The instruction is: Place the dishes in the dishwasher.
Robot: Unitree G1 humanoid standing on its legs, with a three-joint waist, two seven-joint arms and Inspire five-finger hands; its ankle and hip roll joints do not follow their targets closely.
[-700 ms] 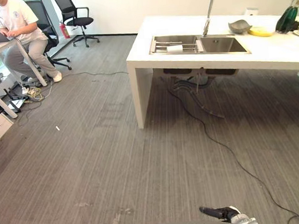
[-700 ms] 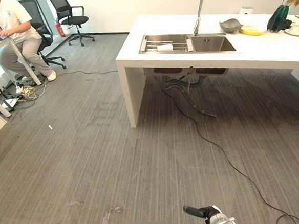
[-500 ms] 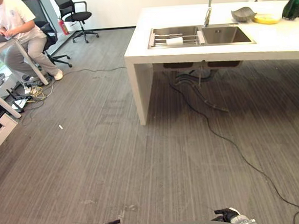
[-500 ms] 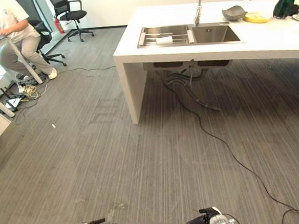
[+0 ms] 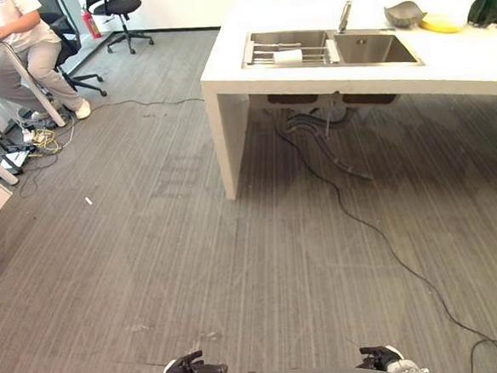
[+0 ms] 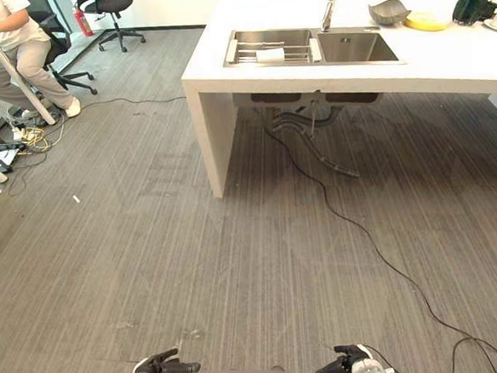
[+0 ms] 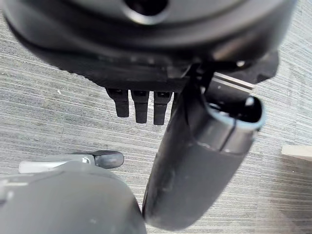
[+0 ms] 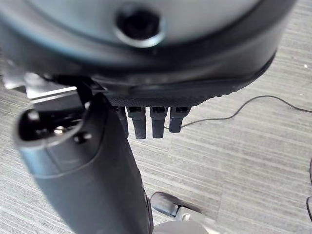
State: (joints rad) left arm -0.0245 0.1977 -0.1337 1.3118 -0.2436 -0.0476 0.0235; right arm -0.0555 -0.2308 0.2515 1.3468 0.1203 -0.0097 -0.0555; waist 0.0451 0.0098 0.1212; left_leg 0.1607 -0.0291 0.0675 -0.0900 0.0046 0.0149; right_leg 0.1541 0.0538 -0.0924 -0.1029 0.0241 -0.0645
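Hanging relaxed and empty at the frame's cut-off edge, left hand point(image 5: 191, 371) and right hand point(image 5: 376, 358) face grey carpet point(image 5: 237, 264) before a white sink counter point(image 5: 444, 57).

- white counter point(image 5: 444, 57) stands on the grey carpet floor point(image 5: 194, 267), with a double sink point(image 5: 328, 47) set in near its left end.
- a grey bowl point(image 5: 403, 13), a yellow dish point(image 5: 440, 24) and a green vase point(image 5: 489, 1) sit along the counter's far edge toward its right end.
- a white cup point(image 5: 288, 56) lies on the rack in the sink's left basin.
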